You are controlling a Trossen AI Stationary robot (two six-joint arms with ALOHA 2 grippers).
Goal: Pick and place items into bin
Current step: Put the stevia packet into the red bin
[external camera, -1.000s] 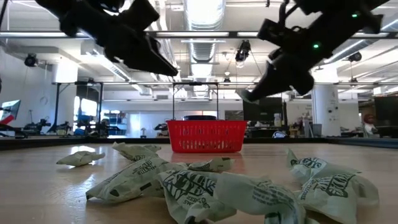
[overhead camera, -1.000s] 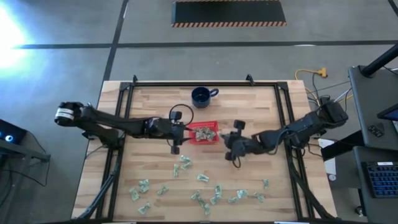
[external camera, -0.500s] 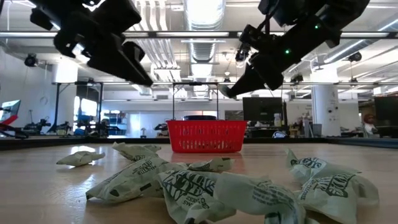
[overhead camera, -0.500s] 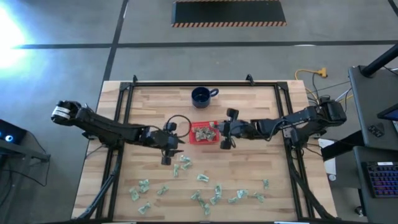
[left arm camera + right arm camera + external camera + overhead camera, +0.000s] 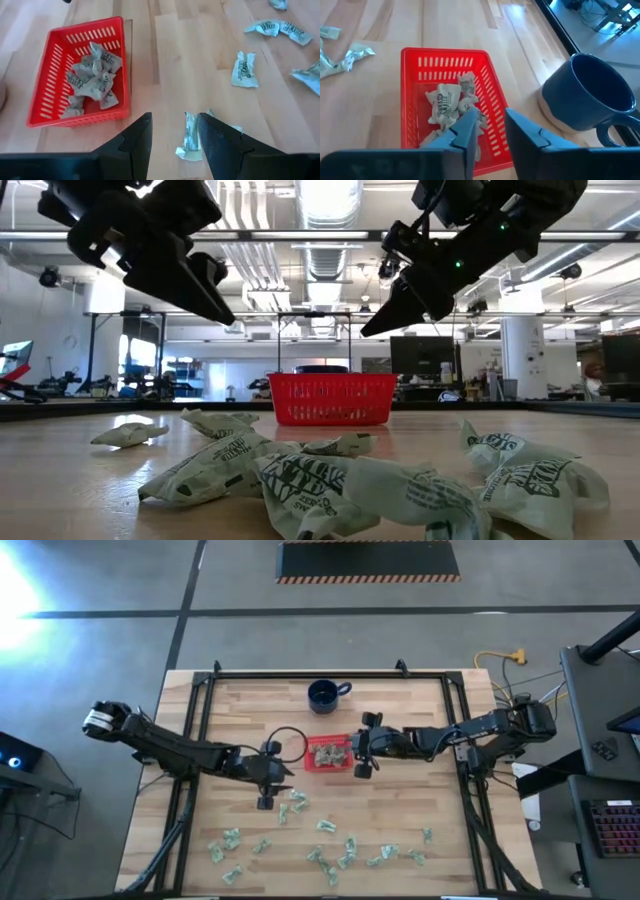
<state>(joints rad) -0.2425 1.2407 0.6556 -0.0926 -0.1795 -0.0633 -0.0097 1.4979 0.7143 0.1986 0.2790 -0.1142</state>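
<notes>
The red bin stands mid-table and holds several pale green-and-whitish items, which also show in the right wrist view. Many more items lie loose on the near half of the table. My left gripper is open and empty, in the air near-left of the bin. One loose item shows between its fingers on the wood below. My right gripper is open above the bin's right edge, and its fingers frame the items inside.
A dark blue mug stands just beyond the bin and shows close by in the right wrist view. A black frame runs along the table's edges. In the low view, items crowd the near foreground before the bin.
My left gripper has drawn back from the bin's left edge toward the near-left, over the loose items. My right gripper has swung from the bare wood near-right of the bin toward the far-left, up to the bin's right edge, and now hangs there.
</notes>
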